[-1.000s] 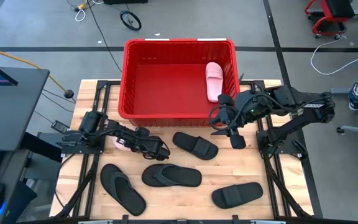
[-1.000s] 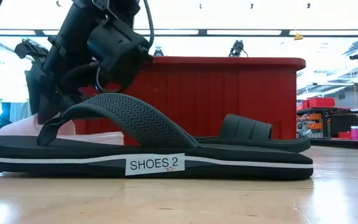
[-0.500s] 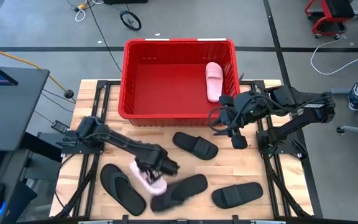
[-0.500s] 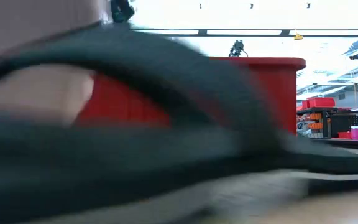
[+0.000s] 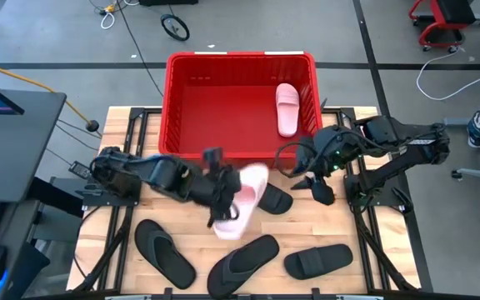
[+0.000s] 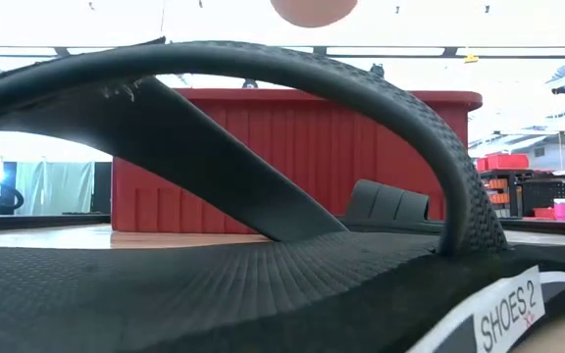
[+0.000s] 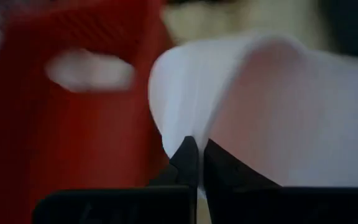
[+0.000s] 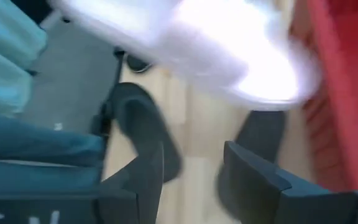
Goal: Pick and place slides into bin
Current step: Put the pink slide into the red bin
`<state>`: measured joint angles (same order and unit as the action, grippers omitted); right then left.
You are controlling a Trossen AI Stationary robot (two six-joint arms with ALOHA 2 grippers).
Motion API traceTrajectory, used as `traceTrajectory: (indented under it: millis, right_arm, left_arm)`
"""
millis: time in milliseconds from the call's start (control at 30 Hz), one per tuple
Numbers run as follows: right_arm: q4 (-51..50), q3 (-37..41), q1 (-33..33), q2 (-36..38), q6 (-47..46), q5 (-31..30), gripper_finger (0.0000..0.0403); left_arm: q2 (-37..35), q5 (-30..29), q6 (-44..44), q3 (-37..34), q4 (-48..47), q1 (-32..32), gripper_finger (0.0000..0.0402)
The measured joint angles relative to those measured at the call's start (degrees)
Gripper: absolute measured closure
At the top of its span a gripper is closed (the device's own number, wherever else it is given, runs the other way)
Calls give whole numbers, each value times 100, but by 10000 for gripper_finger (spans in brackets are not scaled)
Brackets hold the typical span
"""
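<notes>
Since 0.5 s ago the left arm has swung up from the table's near edge toward the red bin [image 5: 173, 108], carrying the pink slide [image 5: 242, 200] with it; the black flip-flop [image 5: 242, 260] it shoved is now angled, toe toward the low camera.

Bin: largest item, at the table's far edge, ribbed red walls, thick rim. 1 pale pink slide [image 5: 287, 108] already lies inside by its right wall.

Left gripper [image 5: 221, 197]: just in front of the bin's near wall, fingers pinched nearly together on the edge of the carried pink slide, which hangs tilted, clear of the table. Judged: gripped by the edge so it can be lifted over the rim and dropped.

Right gripper [image 5: 317, 185]: off the bin's front right corner, fingers spread apart, holding nothing, waiting.

Slides on the table, all in front of the bin:
- black wide-strap slide [image 5: 273, 200], near the bin wall, partly under the pink one as seen from above
- black wide-strap slide [image 5: 317, 262], well out, right of centre
- angled flip-flop, labelled "SHOES 2", fills the low view
- second flip-flop [image 5: 163, 253], well out, left

Tally: 1 in the bin, 1 in the air, 4 to go.
</notes>
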<state>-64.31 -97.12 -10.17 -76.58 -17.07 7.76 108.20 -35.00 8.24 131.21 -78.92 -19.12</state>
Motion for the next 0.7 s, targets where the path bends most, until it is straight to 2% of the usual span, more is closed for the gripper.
traceTrajectory:
  millis: [100, 167, 267, 400, 467, 567, 700]
  right_arm:
    - [-33, 0, -317, 2, -471, 18, 230]
    - [-44, 0, -570, 2, -703, -56, 230]
    - [-44, 1, -1002, 2, -1051, -466, 230]
    - [-39, 2, -1533, 2, -1522, -1262, 230]
    - [-44, 0, -1748, 2, -1709, -1667, 230]
    - [-27, 2, -2014, 2, -1907, -2241, 230]
    - [-31, 0, -2243, 2, -1931, -2816, 230]
  left_arm:
    - [16, -544, -1757, -6, 506, 551, 391]
    - [24, -567, -2219, -8, 906, 1046, 391]
    - [119, -366, -2279, -2, 1541, 1879, 391]
    - [369, 103, -2244, -10, 2063, 3038, 391]
    - [603, 155, -2146, -10, 2153, 3510, 391]
    - [1057, 344, -2172, -8, 2407, 4059, 391]
    - [1782, 699, -2293, -10, 2979, 4417, 391]
